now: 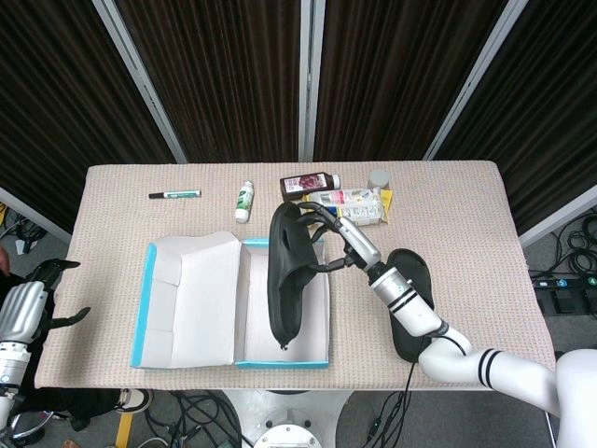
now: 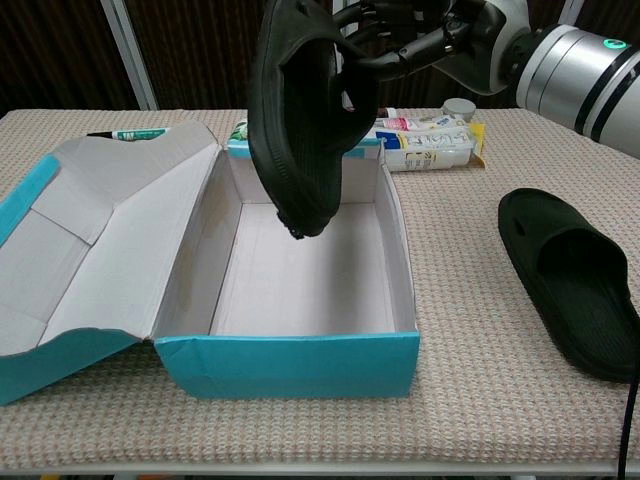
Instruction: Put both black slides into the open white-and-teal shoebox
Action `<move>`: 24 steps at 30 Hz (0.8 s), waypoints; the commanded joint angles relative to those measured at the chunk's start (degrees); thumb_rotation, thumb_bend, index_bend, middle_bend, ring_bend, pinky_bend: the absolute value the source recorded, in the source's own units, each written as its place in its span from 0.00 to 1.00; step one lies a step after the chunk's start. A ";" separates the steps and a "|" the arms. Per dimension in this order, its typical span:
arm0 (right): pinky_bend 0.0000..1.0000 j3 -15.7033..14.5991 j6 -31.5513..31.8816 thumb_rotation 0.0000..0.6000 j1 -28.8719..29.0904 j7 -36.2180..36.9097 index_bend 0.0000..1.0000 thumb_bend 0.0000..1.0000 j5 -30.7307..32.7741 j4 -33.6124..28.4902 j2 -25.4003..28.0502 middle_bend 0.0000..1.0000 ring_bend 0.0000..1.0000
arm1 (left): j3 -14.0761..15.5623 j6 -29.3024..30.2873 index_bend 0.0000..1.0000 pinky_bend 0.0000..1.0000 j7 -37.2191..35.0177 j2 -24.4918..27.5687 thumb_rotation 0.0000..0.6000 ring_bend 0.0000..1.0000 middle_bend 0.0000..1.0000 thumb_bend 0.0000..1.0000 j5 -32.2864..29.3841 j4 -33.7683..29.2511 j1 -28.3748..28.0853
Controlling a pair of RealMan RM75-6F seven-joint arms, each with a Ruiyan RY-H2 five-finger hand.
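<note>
Our right robot hand [image 2: 400,40] grasps one black slide [image 2: 300,110] by its strap, hanging it heel-down over the open shoebox [image 2: 300,365]. The other slide [image 2: 575,285] lies on the worktop [image 2: 480,420] right of the box. Our left robot hand [image 1: 28,308] hangs off the worktop's left edge, fingers spread, holding nothing.

A rectangular surface covered in beige woven cloth [image 1: 457,205] fills the middle of the head view. Behind it, toward 12 o'clock, hang dark brown pleated curtains [image 1: 224,75] crossed by slanting pale metal bars [image 1: 140,79]. Black cables [image 1: 574,257] lie on the grey floor [image 1: 536,247] at 3 o'clock.
</note>
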 commanded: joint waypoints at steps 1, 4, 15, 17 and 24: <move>0.42 -1.19 -1.64 1.00 1.54 3.75 0.14 0.08 -2.13 3.14 -1.85 0.49 0.37 | -0.04 0.14 0.23 0.23 0.04 0.00 1.00 0.13 0.22 0.17 -0.06 -0.04 0.14; 0.42 -2.04 -2.48 1.00 2.57 5.70 0.14 0.08 -3.28 5.80 -3.34 0.49 0.37 | -0.04 0.10 0.23 0.23 -0.01 -0.05 1.00 0.13 0.22 0.17 -0.15 0.14 0.19; 0.42 -3.05 -3.03 1.00 6.20 12.80 0.14 0.07 -5.60 14.53 -9.17 0.49 0.37 | -0.30 0.17 0.23 0.22 -0.26 -0.54 1.00 0.13 0.22 0.17 -0.45 1.61 0.34; 0.42 -3.23 -2.60 1.00 6.61 13.84 0.14 0.07 -5.90 15.93 -10.29 0.49 0.37 | -0.33 0.10 0.23 0.23 -0.50 -0.64 1.00 0.13 0.22 0.17 -0.55 1.94 0.38; 0.42 -4.15 -1.14 1.00 7.29 15.90 0.14 0.07 -6.58 20.10 -13.59 0.49 0.37 | -0.38 -0.17 0.23 0.22 -1.35 -0.80 1.00 0.13 0.22 0.17 -0.70 2.86 0.45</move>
